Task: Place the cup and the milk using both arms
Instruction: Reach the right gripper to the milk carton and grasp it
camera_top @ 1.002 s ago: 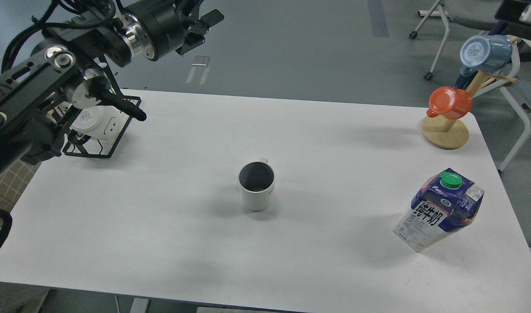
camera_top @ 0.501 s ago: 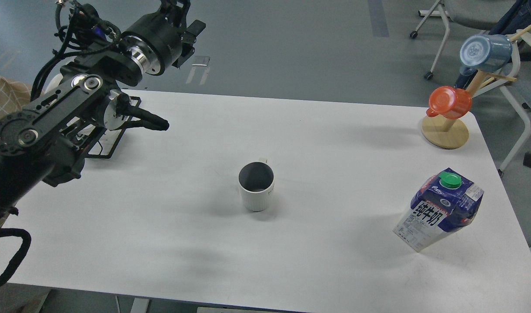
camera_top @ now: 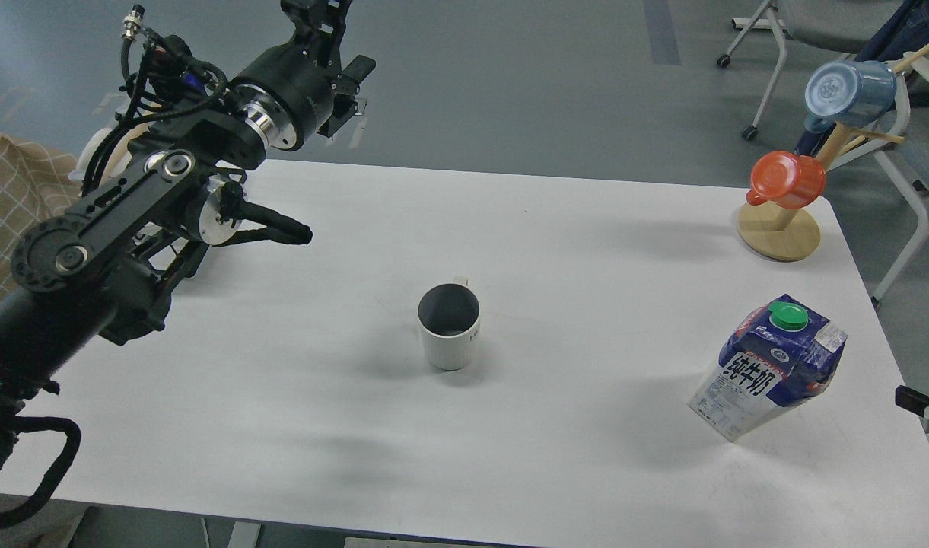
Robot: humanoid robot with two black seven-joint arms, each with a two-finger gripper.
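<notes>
Since the earlier frames our left arm has swung inward over the table's (camera_top: 555, 457) left side, and a dark part, likely of our right arm, has appeared at the right edge beside the milk (camera_top: 768, 367). We find the left gripper (camera_top: 341, 76) raised beyond the far table edge; it shows dark and end-on, so we cannot tell whether its jaws are spread or pressed together. Only a finger of the right gripper is in view. The cup (camera_top: 450, 325) stands upright near the table's centre, well apart from both arms, with nothing holding it. The milk stands near the right edge, front corner, free as well. Behind it, an orange-red mug (camera_top: 787, 180) and a blue mug (camera_top: 848, 93) hang on a wooden mug stand (camera_top: 780, 232). We judge the main risk to be the tall carton: a sideways nudge from the incoming right arm could topple it off the near edge. An off-centre grasp could likewise tip the cup.
</notes>
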